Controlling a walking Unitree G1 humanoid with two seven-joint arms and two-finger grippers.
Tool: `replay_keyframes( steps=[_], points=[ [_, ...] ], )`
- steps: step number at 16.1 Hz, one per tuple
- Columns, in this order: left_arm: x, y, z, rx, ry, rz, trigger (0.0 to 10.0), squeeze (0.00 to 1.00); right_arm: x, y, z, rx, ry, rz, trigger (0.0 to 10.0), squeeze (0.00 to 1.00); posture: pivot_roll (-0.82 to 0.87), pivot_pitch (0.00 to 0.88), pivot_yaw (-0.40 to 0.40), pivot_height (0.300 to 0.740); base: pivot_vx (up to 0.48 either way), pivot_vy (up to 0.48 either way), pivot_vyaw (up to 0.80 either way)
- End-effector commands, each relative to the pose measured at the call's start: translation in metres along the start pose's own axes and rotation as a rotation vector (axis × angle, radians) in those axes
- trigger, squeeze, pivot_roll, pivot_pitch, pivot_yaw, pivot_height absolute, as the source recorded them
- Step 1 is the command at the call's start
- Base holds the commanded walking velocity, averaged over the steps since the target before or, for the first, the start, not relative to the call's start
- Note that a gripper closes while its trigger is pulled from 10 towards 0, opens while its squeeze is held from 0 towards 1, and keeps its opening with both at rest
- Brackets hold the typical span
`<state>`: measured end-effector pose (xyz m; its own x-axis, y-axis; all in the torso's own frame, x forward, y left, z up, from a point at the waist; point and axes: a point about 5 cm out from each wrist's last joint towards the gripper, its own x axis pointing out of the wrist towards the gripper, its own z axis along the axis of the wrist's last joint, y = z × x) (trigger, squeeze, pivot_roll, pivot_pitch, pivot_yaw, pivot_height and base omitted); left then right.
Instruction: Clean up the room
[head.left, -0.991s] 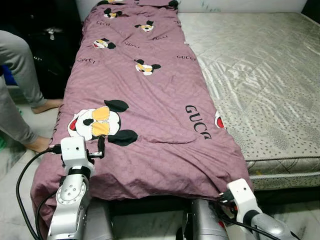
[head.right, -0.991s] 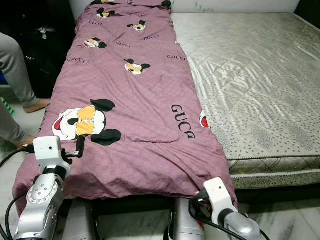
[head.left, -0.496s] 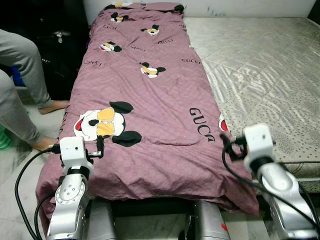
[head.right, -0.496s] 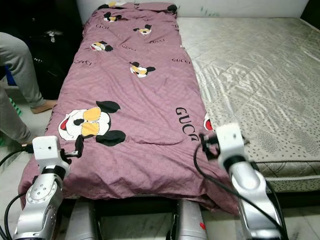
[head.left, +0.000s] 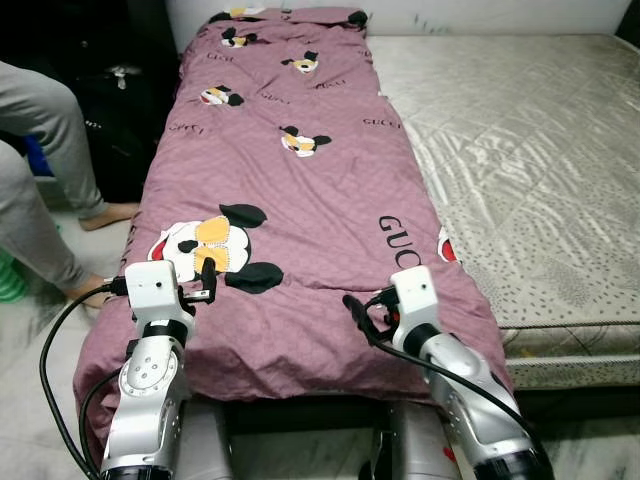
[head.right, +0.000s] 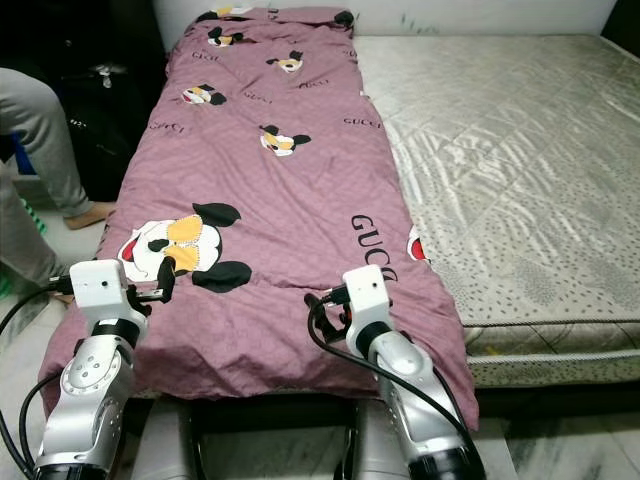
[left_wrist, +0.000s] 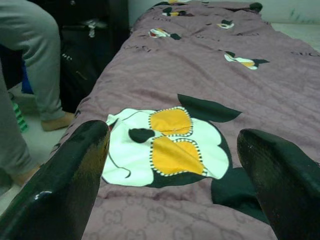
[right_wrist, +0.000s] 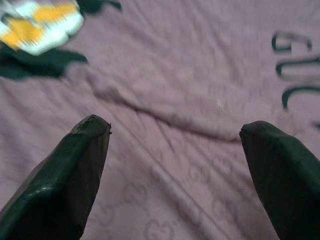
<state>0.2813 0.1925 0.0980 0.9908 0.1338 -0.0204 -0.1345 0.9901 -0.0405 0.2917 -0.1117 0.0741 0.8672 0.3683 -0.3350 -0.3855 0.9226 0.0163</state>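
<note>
While both arms reach forward over the foot of the bed, the left claw (left_wrist: 172, 185) hangs just above the mauve quilted blanket printed with cartoon mouse faces and black lettering (head.left: 300, 190), its two black fingers spread wide and holding nothing. Straight ahead of that claw, between the fingertips in the left wrist view, lies a large white, yellow and black mouse-face print (left_wrist: 167, 145). The right claw (right_wrist: 175, 175) is likewise spread wide and empty, poised close over the blanket, with a raised fold of the fabric (right_wrist: 165, 107) running across just beyond its fingers and part of the black lettering (right_wrist: 295, 70) farther off to one side. The blanket lies lengthwise along the left half of the bed, its near edge drooping over the foot below both claws. Beyond the right claw, to its right, the bare silvery-grey quilted mattress (head.left: 530, 150) is uncovered. Left of the left claw, a person's grey-trousered legs (head.left: 40, 170) and bare feet stand on the floor beside the bed.
</note>
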Motion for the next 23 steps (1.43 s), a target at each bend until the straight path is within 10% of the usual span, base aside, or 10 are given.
replay_keyframes(
  steps=[1, 2, 4, 11, 16, 23],
  points=[
    [-0.002, 0.004, 0.002, 0.005, -0.005, 0.018, 10.0, 0.0, 0.003, -0.002, -0.015, 0.04, 0.107, -0.043, 10.0, 0.39, 0.02, 0.056, -0.009, 0.521, 0.0, 0.0, 0.0],
    [-0.002, 0.005, 0.002, 0.005, -0.003, 0.021, 10.0, 0.0, 0.004, -0.002, -0.019, 0.072, 0.134, -0.058, 10.0, 0.38, 0.02, 0.056, -0.009, 0.521, 0.0, 0.0, 0.0],
    [-0.006, 0.005, -0.003, 0.004, 0.011, 0.025, 10.0, 0.0, 0.005, -0.012, -0.029, 0.118, 0.212, -0.154, 10.0, 0.0, 0.01, 0.061, -0.015, 0.521, 0.0, 0.0, 0.0],
    [-0.002, 0.003, -0.005, 0.0, 0.018, 0.028, 10.0, 0.0, -0.034, -0.059, -0.048, 0.148, 0.301, -0.328, 10.0, 0.0, -0.01, 0.035, -0.025, 0.521, 0.0, 0.0, 0.0],
    [-0.004, 0.006, -0.009, 0.005, 0.026, 0.033, 10.0, 0.0, -0.036, -0.052, 0.05, 0.098, -0.318, -0.342, 10.0, 0.0, -0.03, 0.019, -0.005, 0.521, 0.0, 0.0, 0.0],
    [0.0, 0.022, -0.011, 0.033, 0.035, 0.073, 10.0, 0.0, -0.029, -0.035, 0.102, 0.183, -0.564, -0.317, 10.0, 0.0, -0.03, 0.0, 0.021, 0.573, 0.0, 0.0, 0.0]
  ],
)
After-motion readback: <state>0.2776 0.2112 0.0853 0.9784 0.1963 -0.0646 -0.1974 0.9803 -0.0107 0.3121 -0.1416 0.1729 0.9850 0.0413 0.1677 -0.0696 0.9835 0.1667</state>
